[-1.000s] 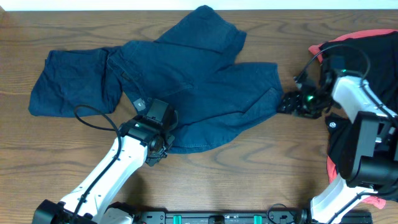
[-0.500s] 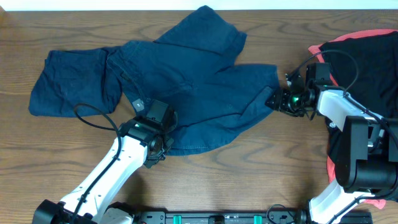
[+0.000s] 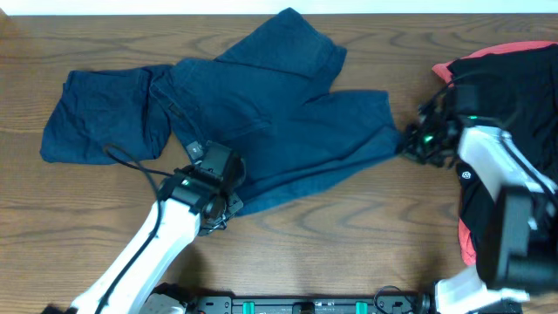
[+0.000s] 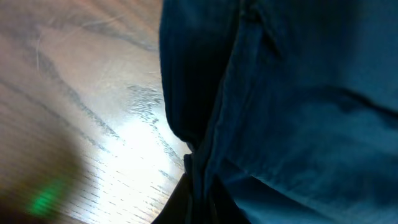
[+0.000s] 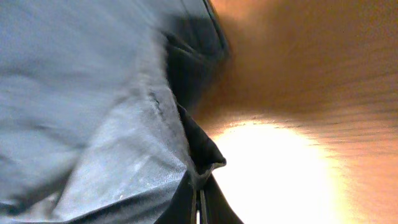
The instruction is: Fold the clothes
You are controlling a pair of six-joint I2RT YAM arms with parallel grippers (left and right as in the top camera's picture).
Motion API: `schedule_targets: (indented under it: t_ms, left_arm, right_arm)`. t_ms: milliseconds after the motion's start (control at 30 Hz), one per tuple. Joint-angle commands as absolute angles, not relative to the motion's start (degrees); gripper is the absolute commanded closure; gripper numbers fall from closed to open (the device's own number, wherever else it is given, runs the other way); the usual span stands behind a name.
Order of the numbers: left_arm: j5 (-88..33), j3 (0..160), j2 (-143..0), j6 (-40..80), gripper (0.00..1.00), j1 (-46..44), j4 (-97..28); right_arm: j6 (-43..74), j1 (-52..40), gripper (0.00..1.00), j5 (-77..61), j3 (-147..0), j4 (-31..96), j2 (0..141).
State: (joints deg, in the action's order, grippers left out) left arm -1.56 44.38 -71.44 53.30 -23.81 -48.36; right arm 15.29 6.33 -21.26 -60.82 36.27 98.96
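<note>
Navy-blue shorts, the clothes (image 3: 261,105), lie spread over the middle of the wooden table, with a small pale label (image 3: 193,150) near their lower edge. At that lower hem my left gripper (image 3: 225,202) is shut on the cloth. The left wrist view shows the dark fabric (image 4: 298,93) pinched between the fingers of the left gripper (image 4: 199,196). My right gripper (image 3: 404,144) is shut on the right-hand corner of the shorts. In the right wrist view that corner of cloth (image 5: 81,112) is clamped in the right gripper (image 5: 200,202).
A heap of black and red clothing (image 3: 510,74) lies at the table's right edge, behind the right arm. A black cable (image 3: 131,161) from the left arm loops over the lower edge of a separate folded cloth at the left. Bare wood (image 3: 349,235) shows in front of the shorts.
The right gripper reached the shorts' right corner, closed on it and drew back to the right. The left gripper tightened on the lower hem, which has shifted slightly up.
</note>
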Motion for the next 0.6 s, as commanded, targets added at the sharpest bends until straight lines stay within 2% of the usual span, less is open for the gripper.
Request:
schedule_targets:
  t_ms: [0,267,567]
  left_arm:
    - [-1.0,45.7,-66.5,47.3,0.94,-23.8,-49.3]
    - [-2.2,47.3,-52.9,42.0,0.94,-23.8,-50.6]
    - [-14.2,52.6,-43.1,43.5,0.94,-23.8,-53.4]
  right_arm:
    - [14.5,9.2,0.99,-15.3,-65.7,37.6,89.1]
    - [12.2,15.1,0.99,-10.3,-71.1,47.7,73.9]
    - [11.9,22.6,0.99,-10.3,-74.9,49.9,63.2]
